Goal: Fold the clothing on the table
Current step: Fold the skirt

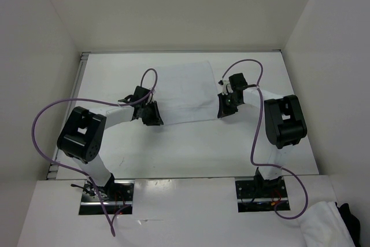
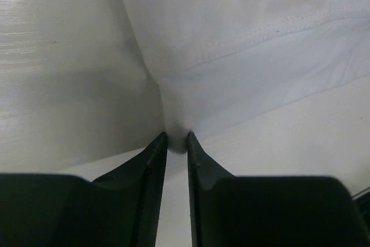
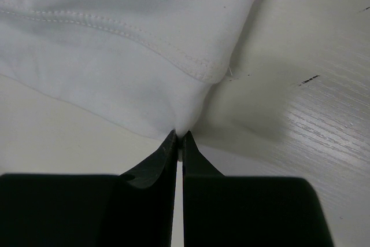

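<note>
The clothing is a small plain white garment lying flat on the white table, between the two arms. My left gripper is at its near left corner. In the left wrist view the gripper stands nearly closed, with a bunch of the fabric pinched between the tips. My right gripper is at the near right corner. The right wrist view shows this gripper shut tight on the hemmed edge of the cloth, which rises in a small peak at the tips.
White walls stand along the left, back and right of the table. A thin metal strip runs along its left edge. A bulkier white cloth bundle lies off the table at the bottom right, beside a black object. Purple cables loop from both arms.
</note>
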Controlling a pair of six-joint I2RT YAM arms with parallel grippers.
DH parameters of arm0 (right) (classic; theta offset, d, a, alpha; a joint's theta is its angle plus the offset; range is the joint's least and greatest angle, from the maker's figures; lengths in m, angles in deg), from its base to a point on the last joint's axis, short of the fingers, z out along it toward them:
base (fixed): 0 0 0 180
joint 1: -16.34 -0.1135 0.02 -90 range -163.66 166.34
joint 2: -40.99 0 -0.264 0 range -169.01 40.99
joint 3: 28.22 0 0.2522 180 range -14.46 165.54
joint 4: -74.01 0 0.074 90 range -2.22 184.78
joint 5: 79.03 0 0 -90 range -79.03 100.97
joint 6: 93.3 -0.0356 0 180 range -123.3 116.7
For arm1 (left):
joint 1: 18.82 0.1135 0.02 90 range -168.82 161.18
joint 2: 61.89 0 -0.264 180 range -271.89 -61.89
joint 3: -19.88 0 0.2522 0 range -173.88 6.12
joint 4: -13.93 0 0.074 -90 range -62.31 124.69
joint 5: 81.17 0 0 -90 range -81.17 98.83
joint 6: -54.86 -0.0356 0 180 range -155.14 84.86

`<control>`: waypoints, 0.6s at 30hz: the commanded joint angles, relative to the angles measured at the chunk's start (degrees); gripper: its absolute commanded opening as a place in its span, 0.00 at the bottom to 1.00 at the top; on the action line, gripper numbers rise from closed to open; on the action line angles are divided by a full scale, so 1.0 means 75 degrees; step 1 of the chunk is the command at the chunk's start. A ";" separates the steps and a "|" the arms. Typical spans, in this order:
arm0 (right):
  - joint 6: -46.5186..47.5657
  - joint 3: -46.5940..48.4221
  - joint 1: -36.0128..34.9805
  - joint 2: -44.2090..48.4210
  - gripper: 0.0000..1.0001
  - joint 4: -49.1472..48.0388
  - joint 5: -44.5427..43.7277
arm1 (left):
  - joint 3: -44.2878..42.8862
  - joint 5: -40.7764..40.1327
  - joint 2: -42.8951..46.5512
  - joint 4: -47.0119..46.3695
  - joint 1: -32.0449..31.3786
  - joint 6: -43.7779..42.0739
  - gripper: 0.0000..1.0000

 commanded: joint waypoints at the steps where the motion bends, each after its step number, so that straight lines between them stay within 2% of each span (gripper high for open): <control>1: 0.0133 0.0019 0.0011 -0.0280 0.01 0.0028 -0.0169 | 0.0246 -0.0348 0.0061 0.0540 0.0002 -0.0013 0.27; 3: 0.0133 0.0019 0.0011 -0.0280 0.01 0.0028 -0.0169 | 0.0246 -0.0348 0.0062 0.0541 0.0002 -0.0013 0.19; 6: 0.0133 0.0019 0.0011 -0.0280 0.00 0.0028 -0.0169 | 0.0246 -0.0430 0.0062 0.0541 0.0002 -0.0013 0.00; 10: 0.0273 0.0019 0.0011 0.0105 0.00 0.0121 -0.0006 | 0.0246 -0.0430 0.0271 0.0541 0.0002 -0.0165 0.00; 18: 0.1654 -0.0414 0.0011 0.2975 0.00 0.0390 0.0346 | -0.0047 0.0085 0.1467 0.1535 -0.0232 -0.0785 0.00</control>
